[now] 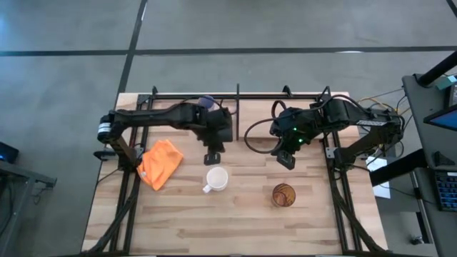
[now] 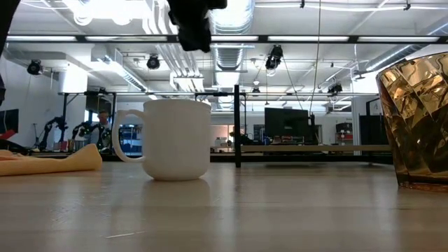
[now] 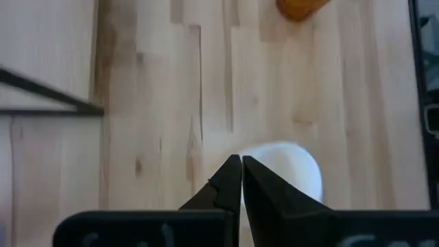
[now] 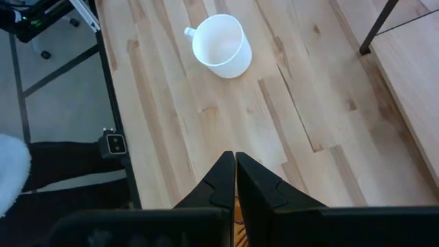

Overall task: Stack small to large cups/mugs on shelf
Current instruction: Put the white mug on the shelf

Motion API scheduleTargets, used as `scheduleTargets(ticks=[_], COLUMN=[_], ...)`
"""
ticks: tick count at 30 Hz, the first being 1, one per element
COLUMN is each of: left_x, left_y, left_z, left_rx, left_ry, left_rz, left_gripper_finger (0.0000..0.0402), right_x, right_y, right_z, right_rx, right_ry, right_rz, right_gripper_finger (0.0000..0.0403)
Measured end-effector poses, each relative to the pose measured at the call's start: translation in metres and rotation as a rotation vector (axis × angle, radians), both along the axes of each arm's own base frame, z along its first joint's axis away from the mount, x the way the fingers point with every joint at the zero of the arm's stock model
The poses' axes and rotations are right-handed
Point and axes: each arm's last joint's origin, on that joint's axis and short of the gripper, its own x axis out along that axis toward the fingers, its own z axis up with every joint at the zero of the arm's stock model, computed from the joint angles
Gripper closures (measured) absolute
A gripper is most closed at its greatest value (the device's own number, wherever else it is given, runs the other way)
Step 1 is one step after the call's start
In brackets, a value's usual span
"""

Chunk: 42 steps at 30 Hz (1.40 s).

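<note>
The white handled mug [image 1: 216,178] stands upright on the plank table near its middle; it also shows in the low view [image 2: 175,140] and the right wrist view [image 4: 219,44]. The amber-brown cup [image 1: 283,194] stands to its right, nearer the front edge. The lavender tumbler [image 1: 208,102] peeks out behind my left arm at the far side, by the shelf [image 1: 257,111]. My left gripper [image 1: 213,155] is shut and empty, above and just beyond the mug [image 3: 288,168]. My right gripper [image 1: 285,158] is shut and empty, above the table just beyond the amber cup.
An orange cloth [image 1: 161,163] lies crumpled on the table left of the mug. Black metal rods [image 1: 238,107] edge the shelf at the far side. The shelf's board and a rod also show in the right wrist view [image 4: 411,68]. Bare planks lie along the front edge.
</note>
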Motion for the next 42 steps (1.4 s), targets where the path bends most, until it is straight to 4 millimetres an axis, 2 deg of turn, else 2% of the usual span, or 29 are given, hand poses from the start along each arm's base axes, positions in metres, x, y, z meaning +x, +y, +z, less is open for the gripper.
scheduleTargets(ticks=[5, 12, 17, 22, 33, 42], left_x=[-0.007, -0.003, 0.002, 0.006, 0.011, 0.018], left_y=[-0.001, -0.001, 0.000, -0.001, -0.012, -0.014], left_z=[-0.012, -0.065, -0.088, -0.095, -0.095, -0.109], left_rx=[-0.009, -0.029, -0.048, -0.055, -0.098, -0.078], left_ry=[0.101, 0.241, 0.294, 0.307, 0.265, 0.251], left_rz=[-0.004, 0.008, 0.047, 0.046, 0.023, 0.023], left_gripper_finger=[0.0383, 0.0315, 0.0296, 0.0295, 0.0295, 0.0295], right_x=[0.000, 0.000, -0.001, -0.001, -0.001, -0.001], right_y=[0.001, 0.001, 0.004, 0.006, 0.006, 0.006], right_z=[0.000, 0.000, 0.000, 0.000, 0.000, 0.000], right_rx=[-0.006, -0.010, -0.009, -0.008, -0.009, -0.009], right_ry=[-0.002, -0.004, -0.003, -0.003, -0.004, -0.003], right_rz=[0.011, 0.020, 0.032, 0.037, 0.037, 0.037], right_gripper_finger=[0.0394, 0.0394, 0.0394, 0.0394, 0.0394, 0.0394])
